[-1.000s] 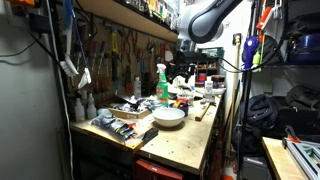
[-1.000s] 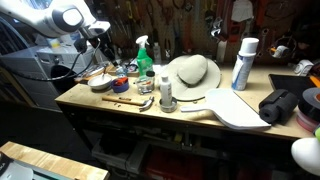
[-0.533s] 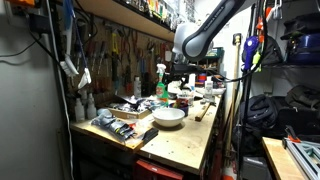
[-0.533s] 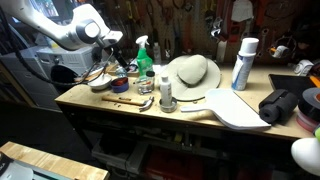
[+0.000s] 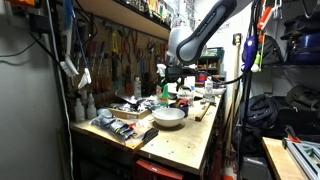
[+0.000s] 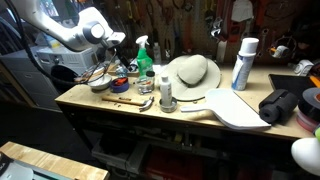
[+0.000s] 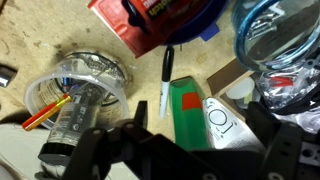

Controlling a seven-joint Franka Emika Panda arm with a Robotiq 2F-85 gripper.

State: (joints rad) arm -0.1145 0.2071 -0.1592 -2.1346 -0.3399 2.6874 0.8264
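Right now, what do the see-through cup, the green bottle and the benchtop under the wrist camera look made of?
Cup: likely clear plastic, glossy; you can see through its ribbed wall.
Green bottle: probably plastic, with a smooth, even colour and a red label.
Benchtop: looks like raw pressed wood, matt, with speckled chips.

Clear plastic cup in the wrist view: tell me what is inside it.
A thin orange-red stick lies slanted inside the clear plastic cup. A clear jar with a black lid can also be seen in it.
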